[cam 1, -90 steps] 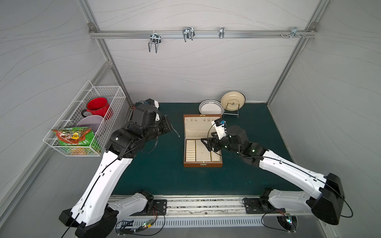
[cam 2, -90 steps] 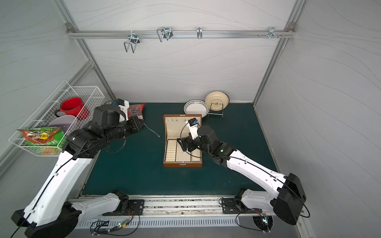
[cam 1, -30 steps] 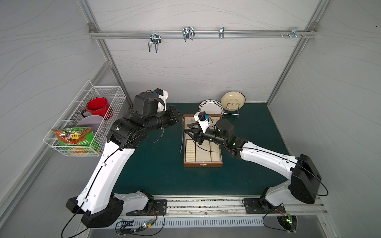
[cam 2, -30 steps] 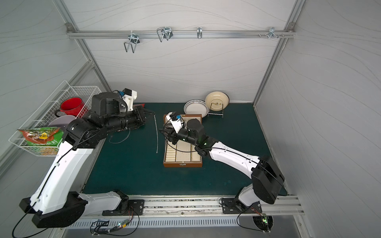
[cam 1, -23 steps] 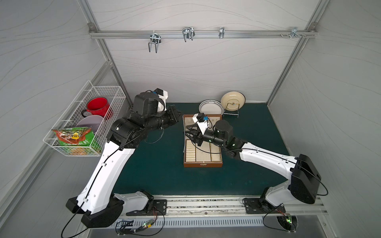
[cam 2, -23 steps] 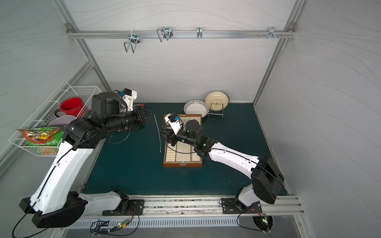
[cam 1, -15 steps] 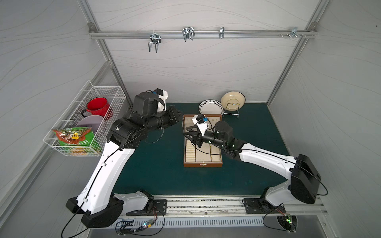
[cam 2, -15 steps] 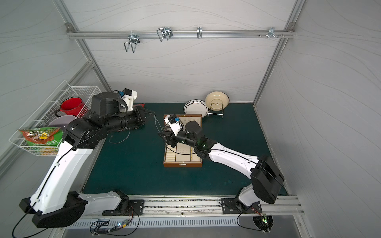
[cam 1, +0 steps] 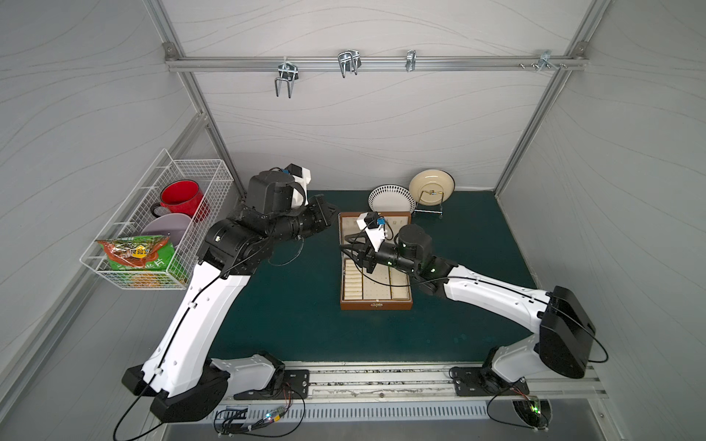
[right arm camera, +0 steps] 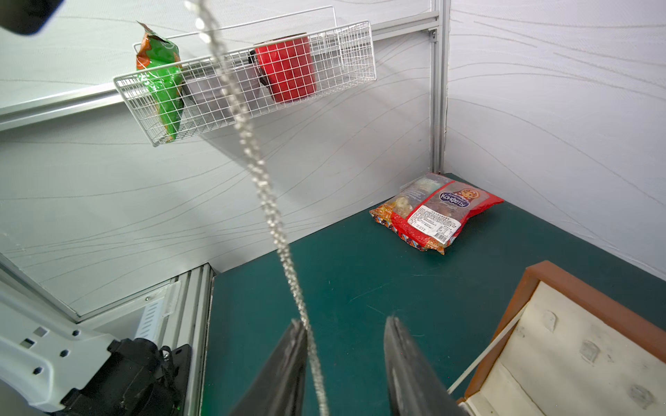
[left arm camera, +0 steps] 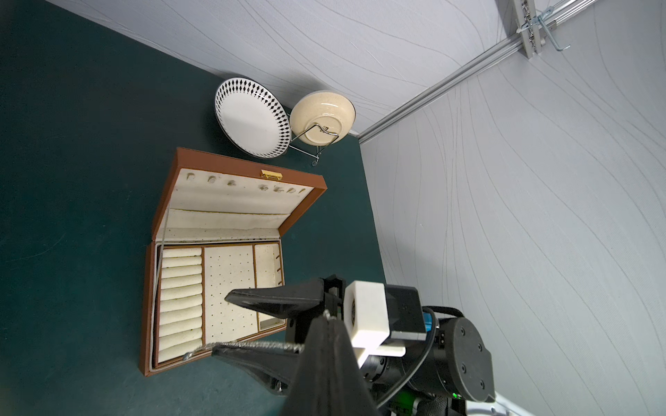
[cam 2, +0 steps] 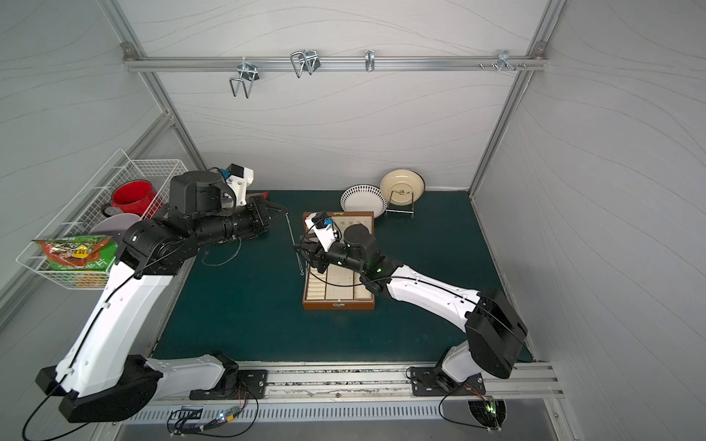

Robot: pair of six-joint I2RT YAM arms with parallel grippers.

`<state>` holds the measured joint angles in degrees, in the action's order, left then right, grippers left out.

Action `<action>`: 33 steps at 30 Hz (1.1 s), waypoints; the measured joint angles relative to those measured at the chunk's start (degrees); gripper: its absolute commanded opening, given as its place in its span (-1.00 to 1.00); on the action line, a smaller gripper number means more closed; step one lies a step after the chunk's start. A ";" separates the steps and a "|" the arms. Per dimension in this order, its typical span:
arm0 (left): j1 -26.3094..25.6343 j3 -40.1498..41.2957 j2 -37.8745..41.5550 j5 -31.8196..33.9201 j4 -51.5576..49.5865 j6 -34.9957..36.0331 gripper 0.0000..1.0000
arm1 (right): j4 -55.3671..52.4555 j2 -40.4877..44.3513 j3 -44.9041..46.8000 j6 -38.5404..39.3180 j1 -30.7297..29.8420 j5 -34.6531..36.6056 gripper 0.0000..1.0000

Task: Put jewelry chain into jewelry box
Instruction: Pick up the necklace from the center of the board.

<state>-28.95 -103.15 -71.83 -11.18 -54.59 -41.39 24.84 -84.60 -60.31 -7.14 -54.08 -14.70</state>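
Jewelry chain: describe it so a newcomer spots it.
Find the open brown jewelry box. Beside it, the jewelry chain hangs from the shut left end effector, through the open right end effector. Unlike the black cables, it's silvery and beaded.

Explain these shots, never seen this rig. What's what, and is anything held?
A left arm and a right arm sit on a rail at the front of a green mat, each ending in a two-finger gripper. Two pictures come from one overhead stereo camera; the other two from a camera on each wrist. On the mat: an open brown jewelry box, a red snack packet, and a patterned plate and a cream plate at the back. The left gripper is shut on the top end of a thin silvery jewelry chain, which hangs down. The right gripper is open, with the chain passing between its fingers.
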 measured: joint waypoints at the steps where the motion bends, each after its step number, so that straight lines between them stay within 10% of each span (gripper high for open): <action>1: 0.00 0.00 0.00 0.00 0.02 0.00 -1.00 | 0.00 0.00 0.00 -0.09 -0.11 -0.26 -0.25; 33: 0.00 0.00 0.02 -0.24 0.07 -0.42 -1.00 | 0.02 -0.17 -0.37 1.20 -1.09 -0.35 -0.47</action>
<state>-28.95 -103.15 -71.81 -11.42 -54.52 -41.80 24.86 -84.77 -60.69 -5.93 -55.18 -15.05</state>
